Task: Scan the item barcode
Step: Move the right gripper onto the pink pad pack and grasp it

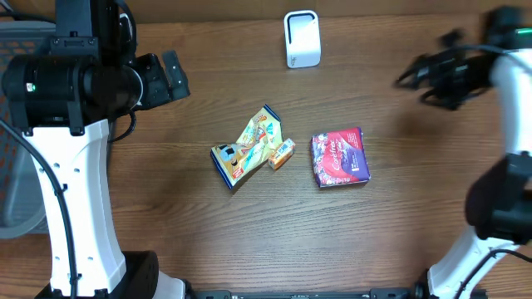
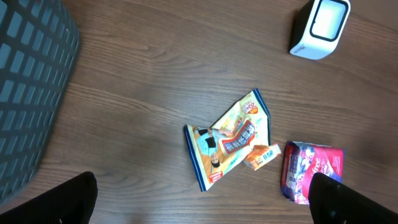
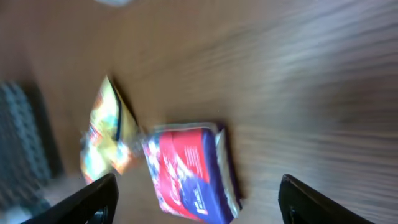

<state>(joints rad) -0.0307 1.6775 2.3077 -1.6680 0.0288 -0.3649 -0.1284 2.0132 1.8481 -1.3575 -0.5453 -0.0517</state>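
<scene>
Three items lie mid-table: a red-and-purple pack (image 1: pixel 339 158) (image 2: pixel 311 169) (image 3: pixel 186 171), a yellow snack bag (image 1: pixel 248 145) (image 2: pixel 230 137) (image 3: pixel 106 134) and a small orange packet (image 1: pixel 282 153) (image 2: pixel 261 155) touching the bag. The white scanner (image 1: pixel 302 37) (image 2: pixel 320 28) stands upright at the table's far edge. My left gripper (image 1: pixel 173 73) (image 2: pixel 202 211) hangs open and empty high at the back left. My right gripper (image 1: pixel 411 75) (image 3: pixel 199 205) is blurred at the back right. Its fingers are wide apart and open, behind and to the right of the red-and-purple pack, which rests flat on the table apart from them.
A grey mesh basket (image 2: pixel 31 93) (image 1: pixel 10 183) stands on the table's left side. The table is dark wood (image 1: pixel 399 232).
</scene>
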